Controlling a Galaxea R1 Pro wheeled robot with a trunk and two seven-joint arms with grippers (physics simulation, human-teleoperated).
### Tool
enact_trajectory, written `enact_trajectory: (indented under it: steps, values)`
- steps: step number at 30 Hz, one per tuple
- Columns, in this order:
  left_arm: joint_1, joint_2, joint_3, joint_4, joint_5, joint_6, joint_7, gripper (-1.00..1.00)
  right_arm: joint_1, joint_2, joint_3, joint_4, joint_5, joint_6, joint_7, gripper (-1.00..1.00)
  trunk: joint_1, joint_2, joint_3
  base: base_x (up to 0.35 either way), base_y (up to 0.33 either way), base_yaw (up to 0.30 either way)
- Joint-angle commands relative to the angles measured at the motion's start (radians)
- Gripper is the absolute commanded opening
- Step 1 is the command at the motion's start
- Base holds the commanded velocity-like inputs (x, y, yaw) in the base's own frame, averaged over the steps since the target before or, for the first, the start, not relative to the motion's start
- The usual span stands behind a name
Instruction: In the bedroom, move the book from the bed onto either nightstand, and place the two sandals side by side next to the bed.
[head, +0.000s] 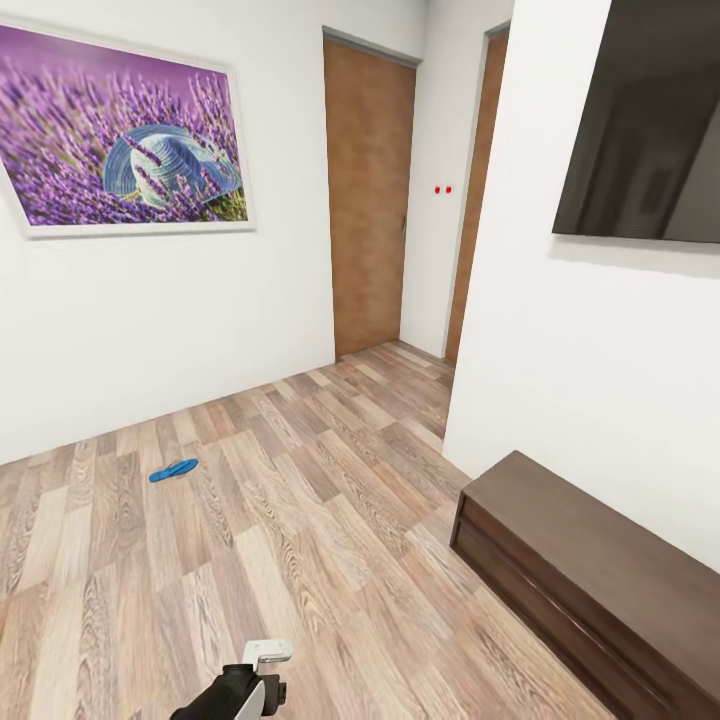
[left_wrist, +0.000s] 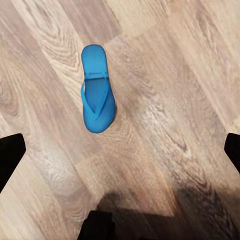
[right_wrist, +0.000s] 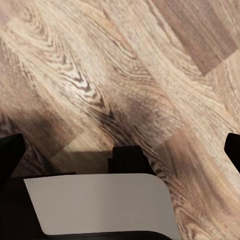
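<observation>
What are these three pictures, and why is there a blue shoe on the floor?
They come from a pretend robot inside a computer game world. The big picture is from a camera on its head: you see a wooden floor, a brown door, a lavender picture, a dark low cabinet, and one blue sandal lying far off on the floor. The other two pictures come from cameras on its wrists. The left wrist camera looks down at a blue sandal lying flat on the planks. The black bits at the edges are the fingers of its left gripper, spread wide. The right gripper is spread wide too. Neither holds anything.
</observation>
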Motion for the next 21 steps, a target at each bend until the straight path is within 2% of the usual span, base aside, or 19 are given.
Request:
enact_trajectory:
  steps: [1,8,21]
  values:
    - [0.0,0.0,0.001,-0.002,0.005,0.005,0.004,1.0,-0.002,0.0,0.0,0.004,-0.002,-0.008,-0.002,1.0,0.0,0.0,-0.001,0.0,0.0,0.0]
    - [0.0,0.001,0.0,-0.002,0.006,0.005,-0.002,1.0,-0.002,-0.001,0.0,0.004,-0.002,-0.008,-0.002,1.0,0.011,-0.021,-0.01,0.0,0.0,0.0]
    - [0.0,0.001,-0.006,-0.003,0.001,0.003,0.005,1.0,-0.002,0.005,-0.001,0.004,0.0,-0.009,0.003,1.0,0.061,-0.112,-0.051,0.0,0.0,0.0]
